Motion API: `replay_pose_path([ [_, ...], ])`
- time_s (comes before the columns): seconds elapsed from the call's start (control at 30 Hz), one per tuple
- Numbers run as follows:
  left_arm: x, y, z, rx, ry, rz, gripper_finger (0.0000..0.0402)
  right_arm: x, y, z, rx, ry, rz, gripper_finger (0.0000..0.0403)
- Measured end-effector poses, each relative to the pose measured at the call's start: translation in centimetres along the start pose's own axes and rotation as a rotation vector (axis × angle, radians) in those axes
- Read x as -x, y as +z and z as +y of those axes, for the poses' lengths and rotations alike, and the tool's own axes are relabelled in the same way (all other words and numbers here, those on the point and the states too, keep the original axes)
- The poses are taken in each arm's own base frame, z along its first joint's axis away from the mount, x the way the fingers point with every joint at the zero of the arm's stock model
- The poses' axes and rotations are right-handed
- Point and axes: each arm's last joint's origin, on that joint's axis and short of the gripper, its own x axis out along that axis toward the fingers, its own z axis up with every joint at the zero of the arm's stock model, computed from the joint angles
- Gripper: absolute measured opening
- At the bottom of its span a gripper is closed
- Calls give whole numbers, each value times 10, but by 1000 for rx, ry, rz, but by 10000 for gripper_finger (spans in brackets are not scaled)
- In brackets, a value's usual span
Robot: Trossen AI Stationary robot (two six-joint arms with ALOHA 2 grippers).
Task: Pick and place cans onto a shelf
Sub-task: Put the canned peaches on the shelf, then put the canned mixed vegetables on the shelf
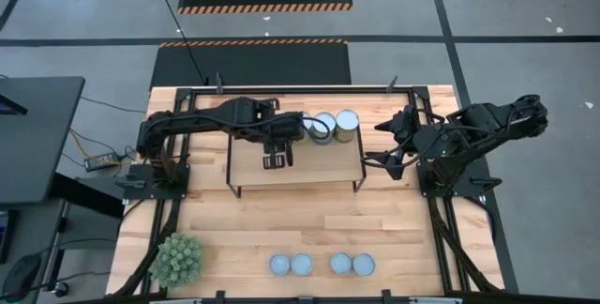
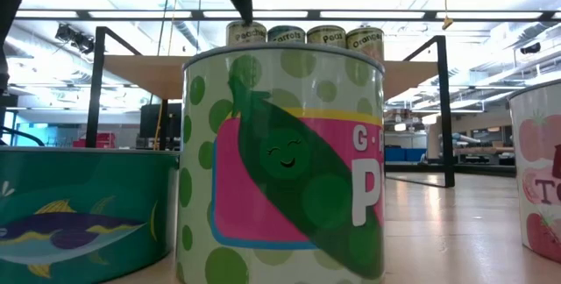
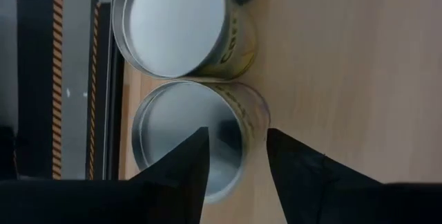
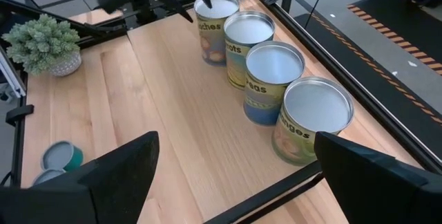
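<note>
Four cans with silver tops stand in a row along the far edge of the shelf (image 1: 309, 168): peaches (image 4: 214, 20), carrots (image 4: 247, 41), peas (image 4: 271, 79) and oranges (image 4: 311, 117). My left gripper (image 1: 292, 133) is open, pointing down at the peaches can (image 3: 193, 137), the leftmost one. One finger (image 3: 190, 169) stands over its top and the other (image 3: 293, 169) outside its wall. My right gripper (image 4: 235, 175) is open and empty at the shelf's right end. Several blue-topped cans (image 1: 301, 265) stand near the table's near edge. My left gripper comes at the peaches can's rim (image 3: 252, 124) from above, on its near side, one finger over the lid and one outside the wall. The can stands upright on the shelf. I cannot tell whether either finger touches it.
A spiky green plant ball (image 1: 176, 259) sits at the near left corner. The blue-topped cans fill the low view up close, among them a peas can (image 2: 285, 161) and a fish can (image 2: 79, 205). Bare shelf board (image 4: 173, 92) lies in front of the can row.
</note>
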Motion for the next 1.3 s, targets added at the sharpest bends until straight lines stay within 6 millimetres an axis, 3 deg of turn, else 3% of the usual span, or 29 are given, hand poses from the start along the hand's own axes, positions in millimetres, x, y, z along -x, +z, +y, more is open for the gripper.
replay_pose_path([
  [0.33, 21, -4, -13, -20, -1, -68, 162, 0, 0, 0, 21, -1, 3, 393],
  [0.57, 36, 11, -41, -4, -329, -254, 162, -5, -2, 6, 11, 79, 79, 393],
  [0.7, 45, 19, -54, 47, -388, -358, 162, -14, -5, 15, 25, 149, 161, 393],
  [0.9, 57, 17, -78, 121, -434, -367, 162, -30, -15, 41, 56, 243, 275, 393],
  [1.1, 73, 3, -113, -99, -405, -386, 160, -39, -30, 82, 80, 331, 313, 383],
  [1.3, 73, -11, -118, -242, -358, -295, 142, -54, -49, 113, -13, 316, 392, 358],
])
